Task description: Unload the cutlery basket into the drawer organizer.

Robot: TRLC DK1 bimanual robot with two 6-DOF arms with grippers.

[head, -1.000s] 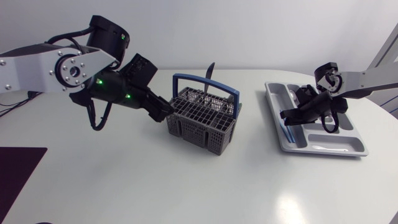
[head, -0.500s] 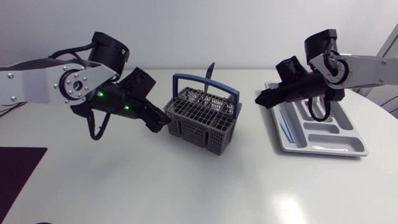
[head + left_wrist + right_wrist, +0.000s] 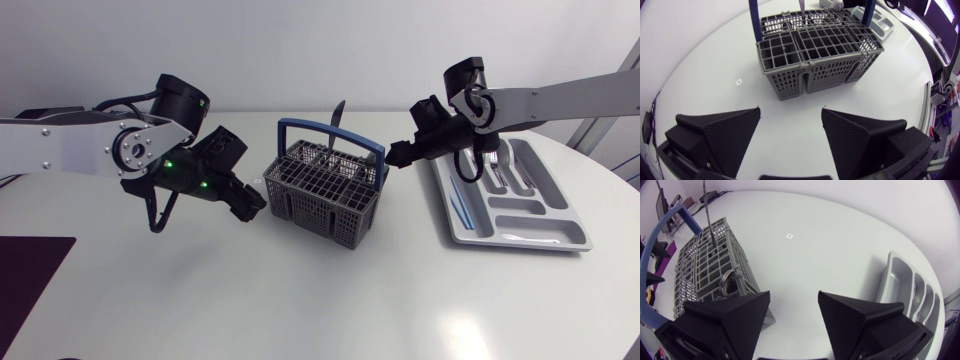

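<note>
The grey cutlery basket [image 3: 325, 192] with a blue handle [image 3: 330, 130] stands mid-table, and a dark utensil [image 3: 337, 112] sticks up from its far side. My left gripper [image 3: 250, 200] hangs open just left of the basket; in the left wrist view the basket [image 3: 815, 55] lies ahead of the empty gripper [image 3: 790, 130]. My right gripper [image 3: 395, 158] is open by the basket's right rim. The right wrist view shows that gripper [image 3: 792, 315] empty, with the basket [image 3: 705, 270] and a spoon bowl [image 3: 727, 285] beside one finger. The grey drawer organizer [image 3: 525, 205] lies to the right.
Forks [image 3: 512, 172] and a thin blue piece [image 3: 458, 198] lie in the organizer's compartments. The organizer [image 3: 905, 290] also shows beside the right gripper's other finger. A dark mat [image 3: 30, 270] covers the table's front left corner.
My right arm has swung left from over the organizer to the basket's right rim, its gripper opening on the way. My left gripper has dropped slightly beside the basket.
</note>
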